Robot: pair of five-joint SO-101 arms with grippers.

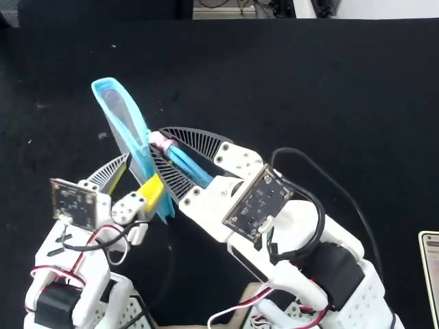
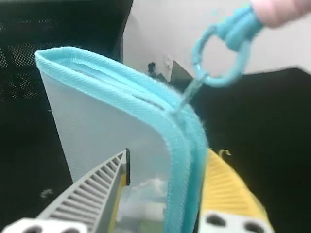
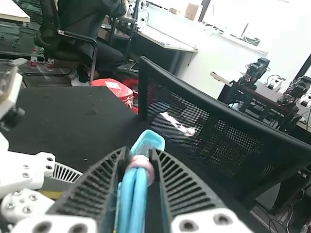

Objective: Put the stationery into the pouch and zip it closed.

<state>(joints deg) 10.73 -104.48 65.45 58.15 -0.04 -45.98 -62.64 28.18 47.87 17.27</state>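
Observation:
A translucent pouch (image 1: 125,127) with a blue zip edge stands upright above the black table. My left gripper (image 1: 142,190) is closing on its lower part, grey finger on one face and yellow finger (image 2: 228,189) on the other. In the left wrist view the pouch (image 2: 107,121) has a blue ring pull (image 2: 218,58) hanging from its zip, and the ring leads up to a pink end (image 2: 282,9). My right gripper (image 1: 163,145) is shut on that blue pull strap (image 3: 130,199) with the pink end (image 3: 141,167) at its fingertips, right beside the pouch's edge (image 3: 148,141).
Both arms crowd the near middle of the black table (image 1: 309,89), which runs wide to the far side and right. A white object (image 1: 431,274) lies at the right edge. A black mesh chair back (image 3: 218,141) stands beyond the table.

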